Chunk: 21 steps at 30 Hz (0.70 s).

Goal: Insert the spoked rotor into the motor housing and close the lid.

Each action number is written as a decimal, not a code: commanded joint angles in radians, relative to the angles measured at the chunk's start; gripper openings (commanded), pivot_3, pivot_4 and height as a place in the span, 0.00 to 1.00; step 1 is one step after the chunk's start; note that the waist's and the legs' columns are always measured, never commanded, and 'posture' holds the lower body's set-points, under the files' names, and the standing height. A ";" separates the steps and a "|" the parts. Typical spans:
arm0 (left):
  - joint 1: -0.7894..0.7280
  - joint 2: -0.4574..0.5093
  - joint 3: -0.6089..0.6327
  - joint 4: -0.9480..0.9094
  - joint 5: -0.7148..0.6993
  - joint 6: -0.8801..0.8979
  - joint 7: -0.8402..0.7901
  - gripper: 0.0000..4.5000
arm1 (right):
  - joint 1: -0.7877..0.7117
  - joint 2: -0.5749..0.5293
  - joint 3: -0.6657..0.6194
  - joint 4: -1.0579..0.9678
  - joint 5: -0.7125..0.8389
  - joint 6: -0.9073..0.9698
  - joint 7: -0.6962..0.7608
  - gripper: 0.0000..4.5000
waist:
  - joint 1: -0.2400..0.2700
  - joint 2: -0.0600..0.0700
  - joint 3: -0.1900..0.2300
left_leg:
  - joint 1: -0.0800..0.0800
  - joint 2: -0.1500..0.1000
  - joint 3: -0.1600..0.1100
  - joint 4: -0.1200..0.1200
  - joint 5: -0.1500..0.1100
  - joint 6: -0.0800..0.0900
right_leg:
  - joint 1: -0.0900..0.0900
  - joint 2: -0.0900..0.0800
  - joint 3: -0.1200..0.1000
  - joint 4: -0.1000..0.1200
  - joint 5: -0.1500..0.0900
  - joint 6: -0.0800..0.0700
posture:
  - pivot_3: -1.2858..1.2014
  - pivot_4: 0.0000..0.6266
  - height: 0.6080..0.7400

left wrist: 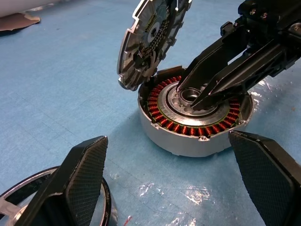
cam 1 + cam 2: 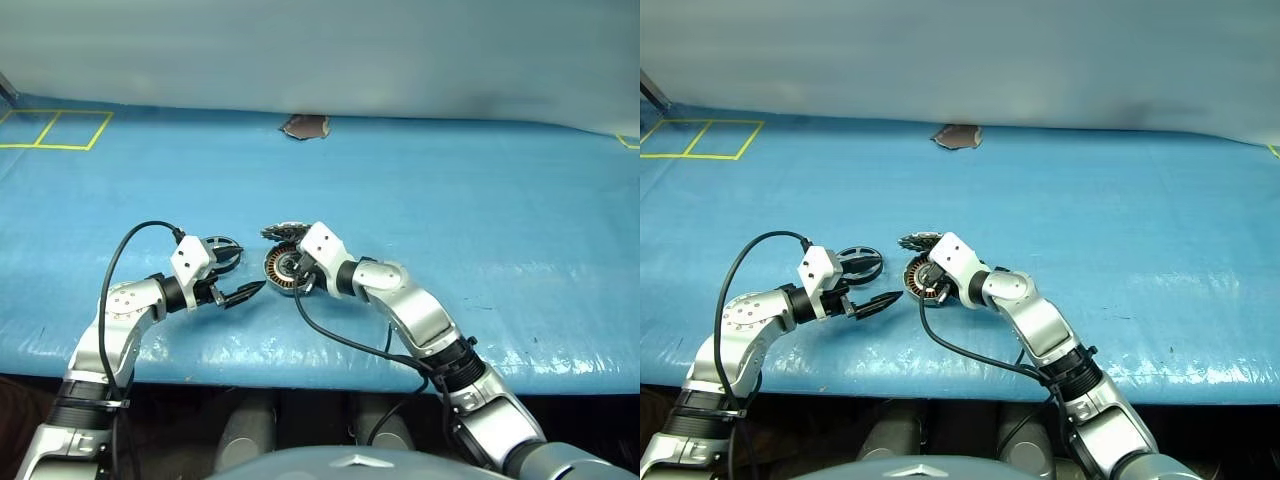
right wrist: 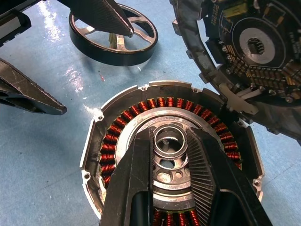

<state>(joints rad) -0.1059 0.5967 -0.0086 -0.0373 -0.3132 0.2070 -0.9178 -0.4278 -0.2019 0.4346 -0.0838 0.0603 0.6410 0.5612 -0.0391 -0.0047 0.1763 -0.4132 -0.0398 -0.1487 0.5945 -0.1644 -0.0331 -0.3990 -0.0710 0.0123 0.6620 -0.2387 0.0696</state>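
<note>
Seating, it seems, a small silver ring (image 3: 160, 149) pinched by the right pincer (image 1: 190, 96) into the round silver copper-coiled motor housing (image 1: 188, 136), then needing the wide-spread left pincer (image 2: 235, 270) to grab the black spoked metal rotor (image 3: 113, 59) lying just beside on the blue surface (image 2: 480, 220).

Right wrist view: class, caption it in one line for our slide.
Right hand pinches a small ring over the motor housing hub.

I see a blue sheet (image 2: 480, 220) covering the table, with yellow tape squares (image 2: 55, 130) at its far left corner and a small brown torn patch (image 2: 305, 127) at the far edge.
</note>
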 commanded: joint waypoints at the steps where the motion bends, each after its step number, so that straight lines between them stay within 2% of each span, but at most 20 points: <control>1: -0.010 0.008 0.012 -0.011 0.003 -0.016 -0.004 1.00 | -0.003 -0.003 -0.009 -0.026 -0.002 -0.013 0.005 0.15 | 0.000 0.000 0.000 | 0.000 0.000 0.000 0.000 0.000 0.000 | 0.000 0.000 0.000 0.000 0.000 0.000 | 0.52 0.24 1.00; 4: -0.009 0.008 0.011 -0.011 0.004 -0.016 -0.004 1.00 | -0.002 -0.008 -0.007 -0.025 0.000 -0.008 0.015 0.15 | 0.000 0.000 0.000 | 0.000 0.000 0.000 0.000 0.000 0.000 | 0.000 0.000 0.000 0.000 0.000 0.000 | 0.52 0.24 1.00; 9: -0.008 0.007 0.012 -0.011 0.005 -0.018 -0.003 1.00 | 0.000 -0.010 -0.006 -0.028 -0.008 -0.017 0.009 0.51 | 0.000 0.000 0.000 | 0.000 0.000 0.000 0.000 0.000 0.000 | 0.000 0.000 0.000 0.000 0.000 0.000 | 0.52 0.24 1.00; 19: -0.011 0.006 0.010 -0.006 0.009 -0.022 -0.003 1.00 | 0.014 0.006 -0.028 -0.074 0.028 -0.004 0.016 0.51 | -0.001 0.000 0.000 | 0.000 0.000 0.000 0.000 0.000 0.000 | 0.000 0.000 0.000 0.000 0.000 0.000 | 0.52 0.24 1.00; 21: -0.011 0.007 0.009 -0.004 0.010 -0.024 -0.003 1.00 | 0.015 0.012 -0.033 -0.077 0.034 -0.001 0.015 0.43 | -0.001 0.000 0.000 | 0.000 0.000 0.000 0.000 0.000 0.000 | 0.000 0.000 0.000 0.000 0.000 0.000 | 0.52 0.24 1.00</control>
<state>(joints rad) -0.1064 0.5967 -0.0095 -0.0373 -0.3098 0.2055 -0.9179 -0.4083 -0.1988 0.4232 -0.1076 0.0773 0.6433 0.5705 -0.0402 -0.0047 0.1763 -0.4132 -0.0397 -0.1487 0.5942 -0.1644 -0.0331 -0.3991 -0.0709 0.0123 0.6620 -0.2387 0.0695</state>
